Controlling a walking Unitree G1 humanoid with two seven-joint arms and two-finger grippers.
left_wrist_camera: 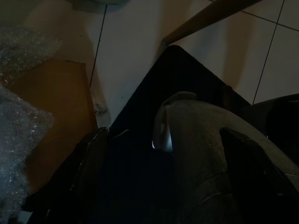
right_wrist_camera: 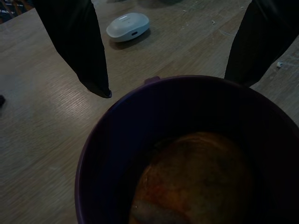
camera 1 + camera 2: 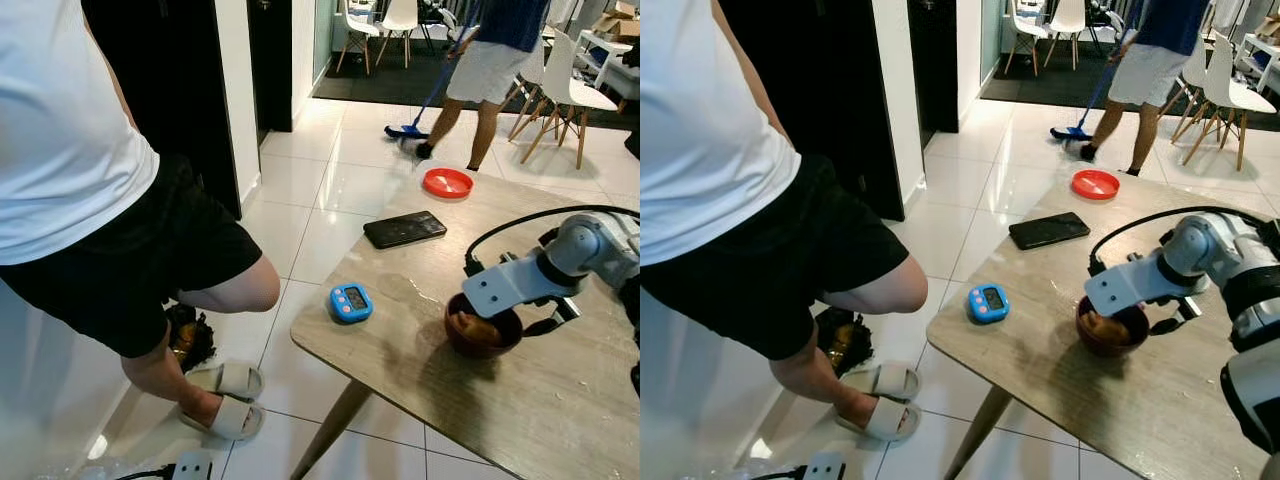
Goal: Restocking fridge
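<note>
The right arm reaches in from the right across the wooden table, its wrist bent so the right gripper comes down over a dark bowl of brownish food. The wrist view looks straight into that bowl (purple at the rim, as seen there) and shows the two black fingers spread wide, one on either side of the far rim and tips clear of it. It also shows a small white case lying on the table beyond the bowl. The bowl stands near the middle of the table, well in from the front edge. A blue timer sits near the left corner, a black phone towards the far edge, and a red lid at the far corner. The left gripper hangs over floor tiles in shadow; whether its fingers are spread cannot be told. A person in a white shirt stands close beside the table's left edge, leaving only a narrow strip of floor. Another person sweeps farther off.
</note>
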